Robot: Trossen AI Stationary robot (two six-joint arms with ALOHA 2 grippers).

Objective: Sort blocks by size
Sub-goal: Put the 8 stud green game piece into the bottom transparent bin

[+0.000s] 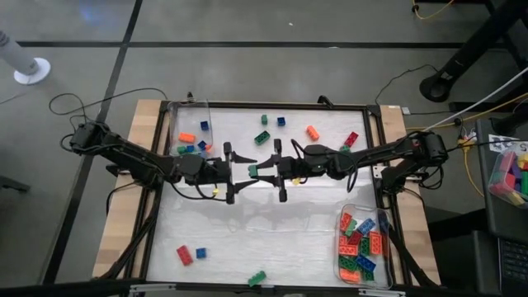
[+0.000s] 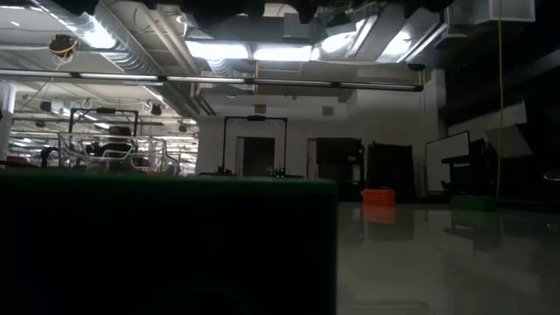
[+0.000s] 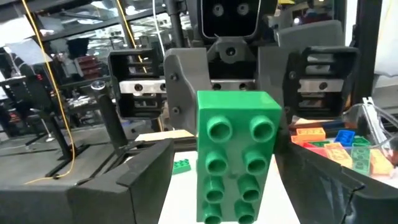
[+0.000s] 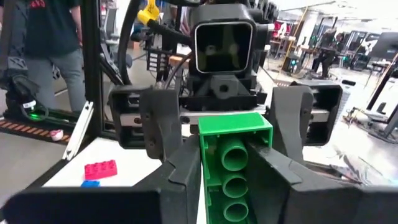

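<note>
A: Where's the brick?
B: I see the green brick (image 1: 253, 170) mid-table, above the surface, between both grippers. My right gripper (image 1: 266, 170) is clamped on it.
A: And the left?
B: My left gripper (image 1: 234, 173) faces it, fingers spread wide, one each side, holding nothing.

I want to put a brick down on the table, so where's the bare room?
Bare mat lies between the red brick and the right bin, below both pincers. Crowded: the left bin, and mid-table where the right pincer holds the green brick.
</note>
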